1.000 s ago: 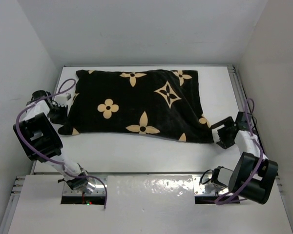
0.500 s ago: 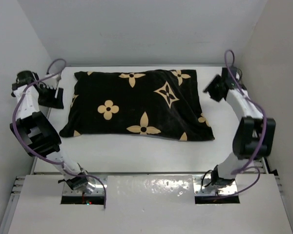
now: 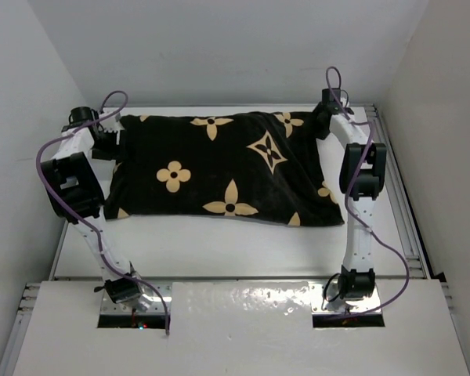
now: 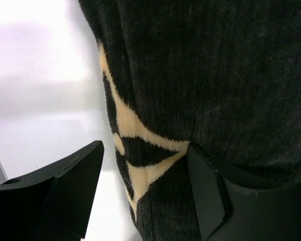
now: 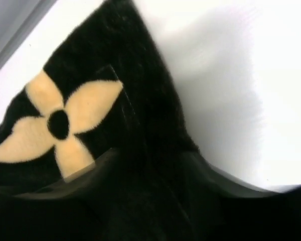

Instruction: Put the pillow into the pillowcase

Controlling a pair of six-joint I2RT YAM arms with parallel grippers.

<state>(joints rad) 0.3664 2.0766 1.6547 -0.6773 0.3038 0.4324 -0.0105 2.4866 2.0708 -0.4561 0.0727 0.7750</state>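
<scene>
- The white worktop (image 3: 219,243) carries everything we see, boxed in by pale walls on three sides.
- The pillowcase (image 3: 219,168), black and velvety with tan flowers and stars, lies flat and plump across the far half of the worktop, its long side running left to right. The pillow itself is hidden from us.
- The left arm (image 3: 70,180) reaches along the left edge to the pillowcase's far-left corner, while the right arm (image 3: 359,188) stretches straight up the right side to the far-right corner.
- The left fingers (image 4: 65,196) stand wide apart astride the pillowcase's edge. One rests against the dark pile beside a tan motif, and the other sits clear of it over bare worktop.
- The right fingers (image 5: 231,193) sit at a corner of the pillowcase near a tan flower, with black fabric between them. Dark on dark, we cannot tell whether they pinch it.
</scene>
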